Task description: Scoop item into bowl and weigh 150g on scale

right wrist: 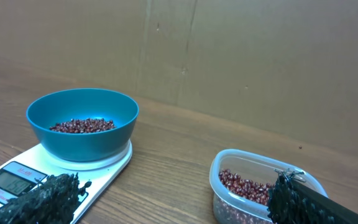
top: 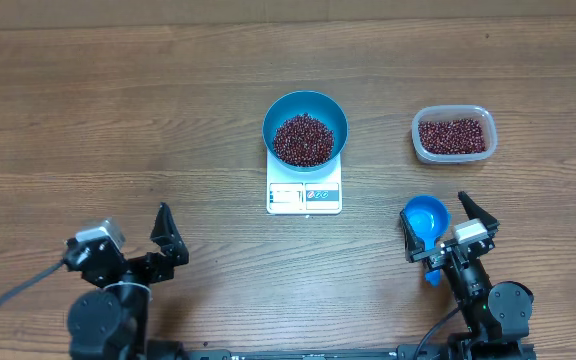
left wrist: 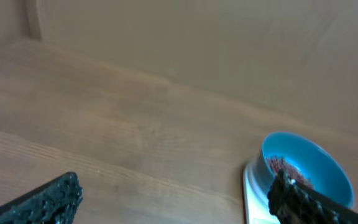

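Bench point(top: 118, 120): brown wood grain, boards running left to right, matte.

Directly on it:
- White scale point(top: 304, 197), about mid-bench, display edge toward the near side.
- Clear plastic tub point(top: 453, 135), rounded-rectangular, to the right of the scale and well apart from it.
- Bright-blue scoop point(top: 426, 220), nearer the front than the tub, cup up, handle pointing at the near edge; looks to rest flat on the wood.

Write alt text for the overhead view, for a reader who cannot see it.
A teal bowl of red-brown beans sits on a white scale on a wooden table. Right of it stands a clear tub of beans; a blue scoop lies by the open right gripper.
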Motion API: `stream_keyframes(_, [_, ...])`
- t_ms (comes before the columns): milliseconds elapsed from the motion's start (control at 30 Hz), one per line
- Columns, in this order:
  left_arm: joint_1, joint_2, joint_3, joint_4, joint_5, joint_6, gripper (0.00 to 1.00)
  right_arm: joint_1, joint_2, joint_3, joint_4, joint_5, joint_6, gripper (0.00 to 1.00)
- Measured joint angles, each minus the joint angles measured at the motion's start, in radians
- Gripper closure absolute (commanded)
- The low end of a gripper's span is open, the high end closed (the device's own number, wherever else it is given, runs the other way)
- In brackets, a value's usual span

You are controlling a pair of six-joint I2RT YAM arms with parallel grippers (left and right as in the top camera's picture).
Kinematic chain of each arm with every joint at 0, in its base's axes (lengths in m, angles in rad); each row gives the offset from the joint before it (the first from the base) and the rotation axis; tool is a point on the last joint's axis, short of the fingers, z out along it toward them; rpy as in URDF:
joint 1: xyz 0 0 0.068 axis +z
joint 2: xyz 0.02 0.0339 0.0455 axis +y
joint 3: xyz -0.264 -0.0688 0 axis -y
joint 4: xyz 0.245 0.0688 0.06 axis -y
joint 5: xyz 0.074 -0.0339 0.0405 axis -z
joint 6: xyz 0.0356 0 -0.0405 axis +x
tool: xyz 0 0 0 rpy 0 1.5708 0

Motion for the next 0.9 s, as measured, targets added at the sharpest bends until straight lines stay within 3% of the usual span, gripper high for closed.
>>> stream_keyframes(200, [0.018, -0.174, -0.243, 0.252, 0.001, 0.013, 0.00, 0.000, 0.000, 0.000, 0.000, 0.000, 0.000, 0.00])
stream_keyframes(533, [0.048, -0.186, -0.464, 0.469, 0.036, 0.129, 0.00, 0.000, 0.000, 0.000, 0.001, 0.000, 0.000, 0.00])
stream_keyframes(900, [0.063, -0.187, -0.512, 0.448, 0.114, 0.232, 0.00, 0.000, 0.000, 0.000, 0.001, 0.000, 0.000, 0.00])
